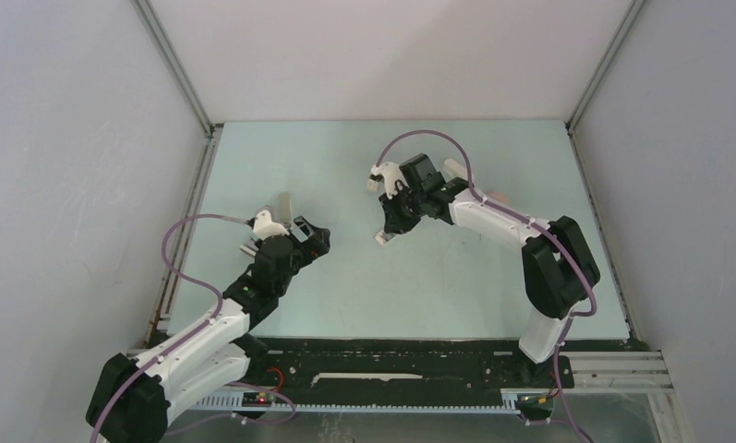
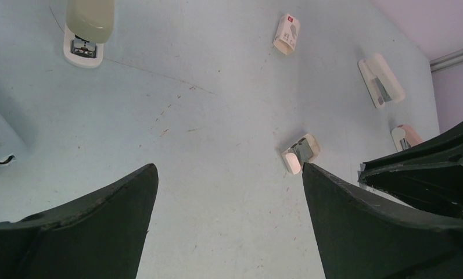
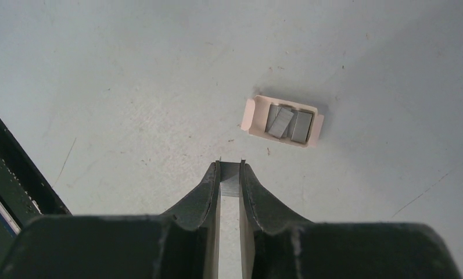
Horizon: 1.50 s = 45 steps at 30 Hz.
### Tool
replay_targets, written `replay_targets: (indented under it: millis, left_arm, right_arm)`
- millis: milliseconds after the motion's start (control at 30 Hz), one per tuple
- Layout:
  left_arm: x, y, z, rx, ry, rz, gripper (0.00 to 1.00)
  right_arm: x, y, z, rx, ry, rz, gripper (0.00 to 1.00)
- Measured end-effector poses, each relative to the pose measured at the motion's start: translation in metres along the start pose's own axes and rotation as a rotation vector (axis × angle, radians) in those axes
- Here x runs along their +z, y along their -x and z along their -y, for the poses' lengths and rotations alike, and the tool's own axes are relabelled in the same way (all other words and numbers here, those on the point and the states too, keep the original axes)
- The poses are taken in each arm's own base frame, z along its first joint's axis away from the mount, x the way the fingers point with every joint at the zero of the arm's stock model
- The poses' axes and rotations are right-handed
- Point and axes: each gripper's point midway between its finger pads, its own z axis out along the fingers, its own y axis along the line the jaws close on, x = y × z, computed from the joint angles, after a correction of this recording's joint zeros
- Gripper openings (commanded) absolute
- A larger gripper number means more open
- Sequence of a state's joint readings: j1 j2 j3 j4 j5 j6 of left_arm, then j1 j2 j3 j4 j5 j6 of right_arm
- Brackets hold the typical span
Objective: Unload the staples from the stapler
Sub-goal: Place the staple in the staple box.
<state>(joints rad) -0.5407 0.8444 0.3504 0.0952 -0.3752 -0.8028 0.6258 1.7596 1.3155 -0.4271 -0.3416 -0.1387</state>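
Right gripper: pinching staple strip.
Left gripper: standing spread, idle.
Advice: lining up over box at one o'clock, releasing low.

Four staplers — four staple strips — one box, one tray.

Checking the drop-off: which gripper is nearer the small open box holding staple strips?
Right. The right gripper, shut on a staple strip, hangs just short of the open box. The left gripper, wide open, stands farther off, to the box's left.
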Motion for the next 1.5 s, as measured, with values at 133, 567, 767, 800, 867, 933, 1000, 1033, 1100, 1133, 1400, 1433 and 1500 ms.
replay_targets:
  millis: [133, 567, 767, 800, 867, 933, 1000, 1033, 1100, 1133, 1400, 1433, 1500]
  left_arm:
    - [0.000, 0.001, -0.001, 0.002, 0.005, 0.004, 0.99]
    - [0.001, 0.003, -0.004, 0.018, 0.016, 0.016, 0.99]
    - [0.001, 0.004, -0.005, 0.020, 0.025, 0.024, 0.99]
    - [0.001, 0.004, -0.006, 0.023, 0.027, 0.024, 0.99]
    - [0.002, 0.004, -0.007, 0.027, 0.032, 0.022, 0.99]
    - [0.002, 0.004, -0.008, 0.028, 0.034, 0.024, 0.99]
    - [0.002, 0.004, -0.008, 0.028, 0.037, 0.026, 0.99]
    - [0.002, 0.005, -0.008, 0.028, 0.038, 0.026, 0.99]
    - [0.002, 0.005, -0.009, 0.027, 0.038, 0.028, 0.99]
    - [0.002, 0.005, -0.009, 0.027, 0.039, 0.028, 0.99]
    - [0.003, 0.006, -0.010, 0.026, 0.042, 0.030, 0.99]
    - [0.003, 0.006, -0.010, 0.025, 0.042, 0.030, 0.99]
    - [0.003, 0.006, -0.010, 0.025, 0.042, 0.031, 0.99]
  right_arm:
    - [0.006, 0.003, -0.001, 0.007, 0.009, -0.005, 0.11]
    - [0.011, 0.025, -0.003, -0.002, 0.020, 0.020, 0.11]
    - [0.021, 0.032, -0.003, -0.003, 0.023, 0.017, 0.11]
    - [0.023, 0.034, -0.003, -0.004, 0.024, 0.016, 0.12]
    - [0.028, 0.038, -0.002, -0.007, 0.021, 0.016, 0.11]
    - [0.033, 0.040, -0.001, -0.006, 0.016, 0.010, 0.11]
    - [0.036, 0.039, 0.000, -0.003, 0.007, 0.001, 0.11]
    - [0.036, 0.038, 0.001, 0.000, 0.001, -0.004, 0.11]
    - [0.037, 0.034, 0.003, 0.003, -0.014, -0.019, 0.11]
    - [0.037, 0.034, 0.005, 0.005, -0.022, -0.022, 0.11]
    - [0.038, 0.024, 0.013, 0.017, -0.069, -0.045, 0.12]
    - [0.039, 0.022, 0.014, 0.018, -0.072, -0.048, 0.12]
    - [0.041, 0.016, 0.014, 0.020, -0.071, -0.057, 0.12]
